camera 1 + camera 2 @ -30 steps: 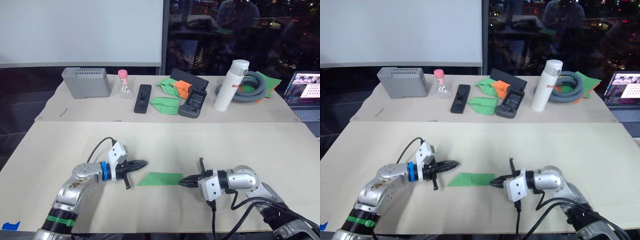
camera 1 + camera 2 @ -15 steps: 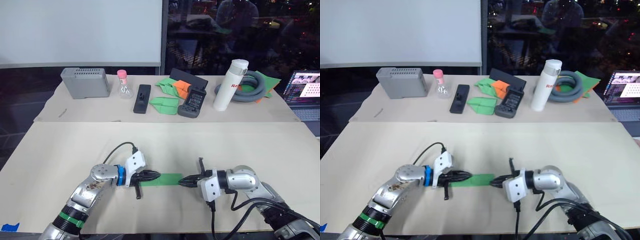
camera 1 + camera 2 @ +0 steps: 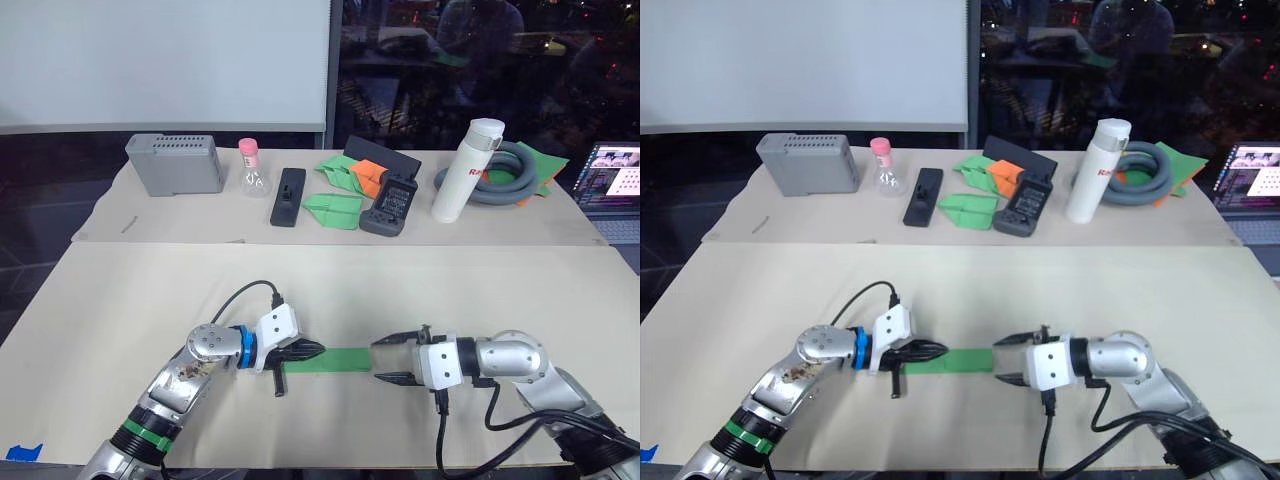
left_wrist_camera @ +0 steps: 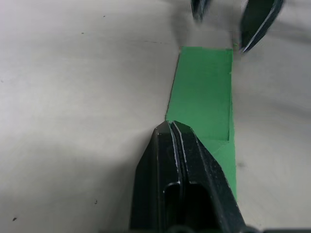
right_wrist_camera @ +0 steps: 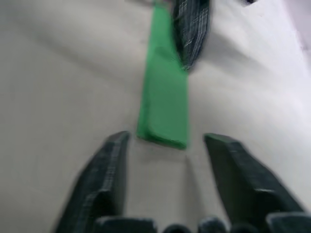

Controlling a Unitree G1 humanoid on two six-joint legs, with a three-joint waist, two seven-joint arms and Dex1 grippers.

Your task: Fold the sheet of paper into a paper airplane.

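Lower centre of frame: sheet of paper [image 3: 335, 359] flat on table [image 3: 420, 290], folded to narrow strip, wings not yet formed. Left gripper [image 3: 312, 350] closed, tips on strip's left end. Right gripper [image 3: 388, 360] spread wide, holding nothing, just off right end.

The near half of the table [image 3: 120, 300] is bare apart from the folded green paper [image 3: 340, 359] at its middle, flanked by the left gripper [image 3: 312, 350] and right gripper [image 3: 385, 360]. The far edge is lined with a grey box [image 3: 174, 164], bottle [image 3: 461, 171], hose [image 3: 507, 177] and paper darts [image 3: 332, 206].
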